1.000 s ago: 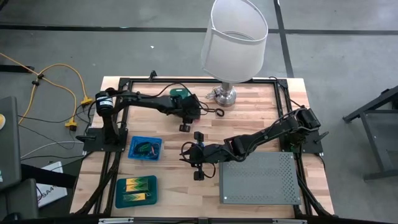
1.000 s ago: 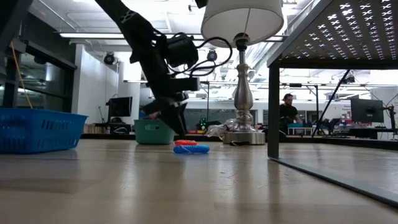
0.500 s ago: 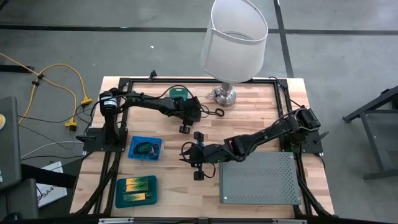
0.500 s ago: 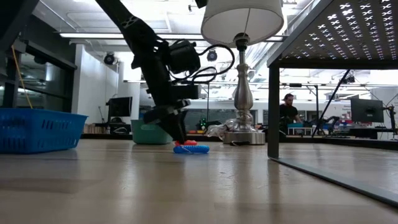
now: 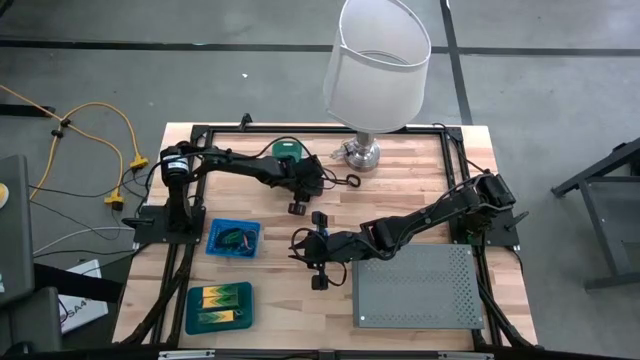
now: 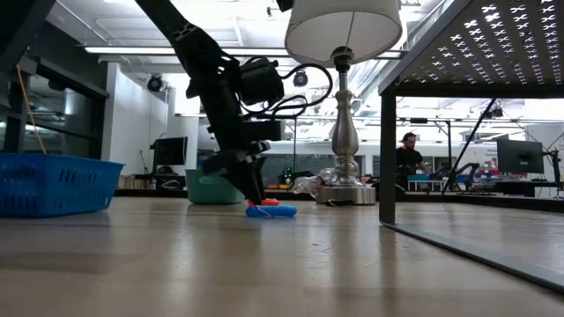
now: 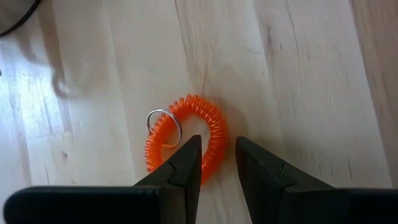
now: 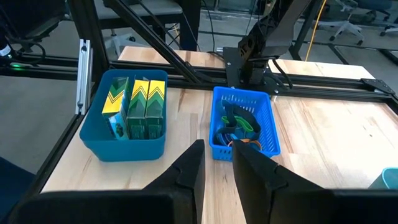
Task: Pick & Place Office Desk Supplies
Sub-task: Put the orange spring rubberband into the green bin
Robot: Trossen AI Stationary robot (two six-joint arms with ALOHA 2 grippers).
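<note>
1. High view: the left gripper (image 5: 298,199) hangs over the wooden surface (image 5: 400,190) near the lamp (image 5: 375,70). A teal bowl (image 5: 287,150) sits just behind the arm. The right gripper (image 5: 312,250) waits mid-surface beside the grey box (image 5: 415,285). Well to the side of its fingers stand a blue basket (image 5: 233,238) of loops and a blue tray (image 5: 218,306) of yellow-green blocks.

2. Low view: the left gripper (image 6: 254,195) reaches down to the surface, its tips at a red coil (image 6: 263,202) that lies on or just behind a blue coil (image 6: 271,211). The lamp's chrome base (image 6: 345,189) stands near, beyond the coils. A person (image 6: 406,158) stands far back in the room.

3. Left wrist view: the left fingers (image 7: 186,165) stand a little apart, straddling the near arc of the orange-red coil (image 7: 214,124), one tip inside the loop and one outside. They are not yet clamped on it. A metal ring (image 7: 164,127) hangs on the coil, just beside the inner tip.

4. Right wrist view: the right fingers (image 8: 189,169) stand apart with nothing between them. Ahead of them sit the basket (image 8: 244,124) with dark loops and the tray (image 8: 124,118) with the blocks (image 8: 137,102).
</note>
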